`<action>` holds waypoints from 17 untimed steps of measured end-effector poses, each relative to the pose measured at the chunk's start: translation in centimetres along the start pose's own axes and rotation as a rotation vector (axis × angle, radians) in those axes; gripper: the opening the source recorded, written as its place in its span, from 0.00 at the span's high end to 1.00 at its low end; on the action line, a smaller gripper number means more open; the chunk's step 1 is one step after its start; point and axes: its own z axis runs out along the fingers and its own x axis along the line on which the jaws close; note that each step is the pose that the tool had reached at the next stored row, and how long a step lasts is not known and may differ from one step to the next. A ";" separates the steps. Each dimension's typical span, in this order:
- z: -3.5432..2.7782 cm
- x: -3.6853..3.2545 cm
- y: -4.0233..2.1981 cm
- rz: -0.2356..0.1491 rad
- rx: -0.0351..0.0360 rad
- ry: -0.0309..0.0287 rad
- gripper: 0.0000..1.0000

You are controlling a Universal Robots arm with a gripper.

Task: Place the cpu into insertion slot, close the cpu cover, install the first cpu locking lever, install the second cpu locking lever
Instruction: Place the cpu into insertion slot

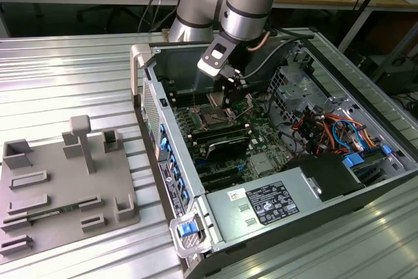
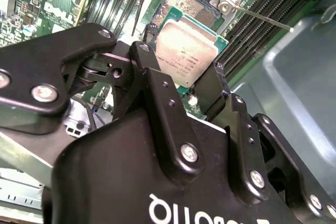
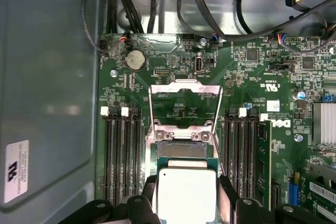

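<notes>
Computer case lying open, centre-right of the exterior view. Gripper hanging mid-frame above the insertion slot, cpu cover flipped open, jaws clamping the cpu by opposite edges. Probably light, stiff, fragile, so edges only.

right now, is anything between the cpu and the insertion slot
Nothing visible does. The gripper holds the cpu by two opposite edges above the insertion slot, whose dark face lies bare in the first wrist view. The cpu cover is swung open, off the slot.
</notes>
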 end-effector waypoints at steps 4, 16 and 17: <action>0.67 0.16 -0.02 0.000 0.0013 -0.0065 0.45; 1.72 0.26 -0.08 0.000 0.0030 -0.0065 0.45; 1.77 0.26 -0.08 0.000 0.0030 -0.0066 0.45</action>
